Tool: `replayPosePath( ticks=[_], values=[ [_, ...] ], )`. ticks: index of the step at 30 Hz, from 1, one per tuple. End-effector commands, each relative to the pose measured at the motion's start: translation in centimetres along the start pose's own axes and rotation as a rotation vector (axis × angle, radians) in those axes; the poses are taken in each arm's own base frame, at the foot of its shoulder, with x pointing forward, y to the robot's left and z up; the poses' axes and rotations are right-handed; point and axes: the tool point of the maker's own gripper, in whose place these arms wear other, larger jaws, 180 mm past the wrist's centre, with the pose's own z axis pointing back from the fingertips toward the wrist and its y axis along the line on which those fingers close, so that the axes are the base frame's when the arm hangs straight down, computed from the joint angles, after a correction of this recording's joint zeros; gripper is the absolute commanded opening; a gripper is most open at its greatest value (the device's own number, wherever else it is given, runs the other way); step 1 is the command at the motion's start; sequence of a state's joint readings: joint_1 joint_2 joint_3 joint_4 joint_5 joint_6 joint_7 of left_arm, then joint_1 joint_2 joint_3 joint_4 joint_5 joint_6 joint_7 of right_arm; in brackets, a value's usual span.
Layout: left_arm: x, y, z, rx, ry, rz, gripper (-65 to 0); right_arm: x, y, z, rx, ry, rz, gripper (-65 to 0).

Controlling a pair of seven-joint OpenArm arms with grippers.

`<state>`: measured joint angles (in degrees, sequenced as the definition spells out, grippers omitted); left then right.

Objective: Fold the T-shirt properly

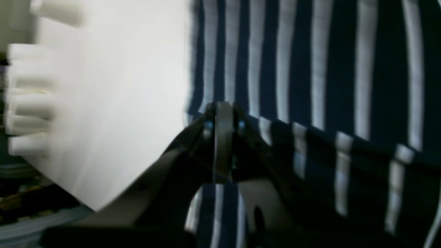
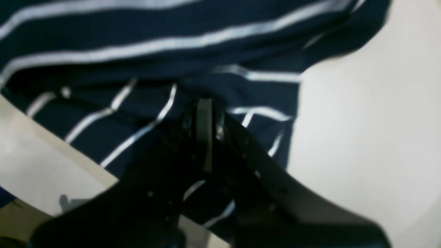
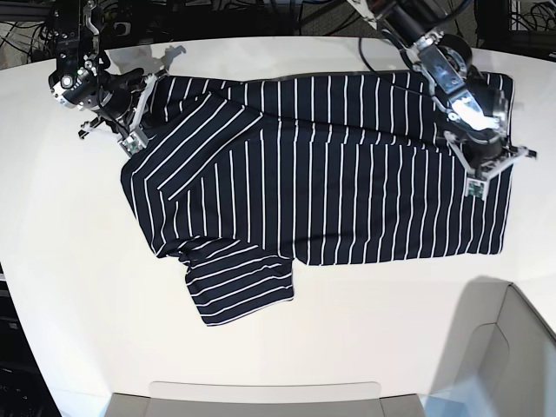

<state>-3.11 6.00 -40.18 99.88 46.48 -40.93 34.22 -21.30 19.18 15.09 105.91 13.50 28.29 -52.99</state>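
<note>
Base view: T-shirt [image 3: 330,165] spread flat across far half of white table [image 3: 78,287], long axis running left to right, one sleeve folded out toward near edge. Right gripper [image 3: 130,139] pinched shut on shoulder corner at far left; left gripper [image 3: 476,178] clamped on hem edge at far right. Both at opposite ends, equally placed; ample bare tabletop toward near edge for folding over.
</note>
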Motion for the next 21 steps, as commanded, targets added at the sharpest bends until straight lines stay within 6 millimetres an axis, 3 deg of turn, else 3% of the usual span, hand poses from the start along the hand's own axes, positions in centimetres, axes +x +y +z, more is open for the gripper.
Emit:
replayPosePath(
  ticks=[1, 8, 11, 15, 21],
  values=[
    [0.9, 1.2, 0.4, 0.04, -0.03, 0.003, -65.0, 1.2, -0.4, 0.7, -0.016, -0.041, 0.015, -65.0],
    [-0.5, 0.6, 0.5, 0.027, -0.003, -0.009, -65.0, 3.2, -0.3, 2.0, -0.036, -0.101, 0.049, -65.0],
    [-0.5, 0.6, 0.5, 0.027, -0.001, -0.008, -65.0, 3.6, -1.6, 2.4, -0.072, -0.114, 0.037, -65.0],
    [-0.5, 0.7, 0.5, 0.029, -0.002, -0.007, -65.0, 6.2, -4.0, 3.0, -0.138, -0.179, 0.025, -65.0],
    [-0.1, -0.4, 0.6, 0.009, -0.009, 0.007, -65.0, 11.7, -7.3, 3.4, -0.199, -0.259, 0.044, -65.0]
  ],
)
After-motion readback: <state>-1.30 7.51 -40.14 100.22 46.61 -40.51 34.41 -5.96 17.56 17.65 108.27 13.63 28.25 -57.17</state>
